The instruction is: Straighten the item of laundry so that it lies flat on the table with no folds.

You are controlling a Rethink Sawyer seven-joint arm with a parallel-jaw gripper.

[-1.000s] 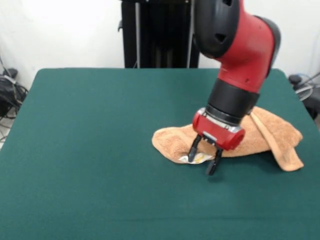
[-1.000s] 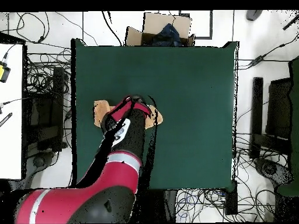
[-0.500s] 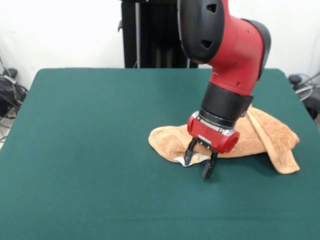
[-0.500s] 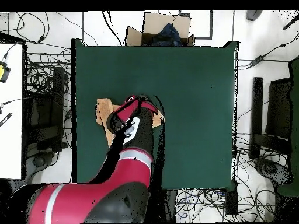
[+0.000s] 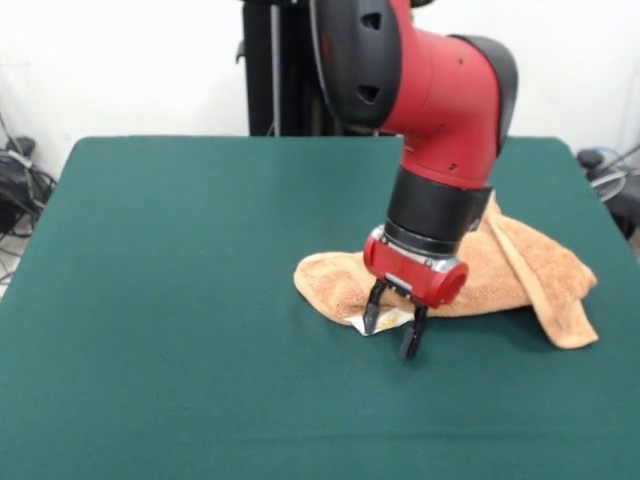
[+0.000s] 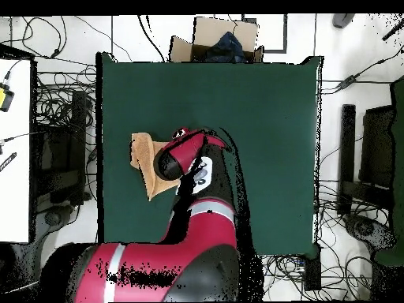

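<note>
One table point(image 5: 180, 300), dark green top, bare over its left half in the front view. One towel point(image 5: 510, 275), orange-tan, bunched and folded toward the tabletop's right edge, white tags point(image 5: 385, 320) at its near-left corner. One gripper point(image 5: 392, 322), fingers narrowed about the tagged corner, apparently pinching it. Step judged: corner grasp, spreading not done. Next move calls for drawing that corner away from the bunch. Containers on table: none.

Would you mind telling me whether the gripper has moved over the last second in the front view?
Yes. The gripper has slid toward the picture's left across the table, away from its right edge, dragging the towel along.
</note>
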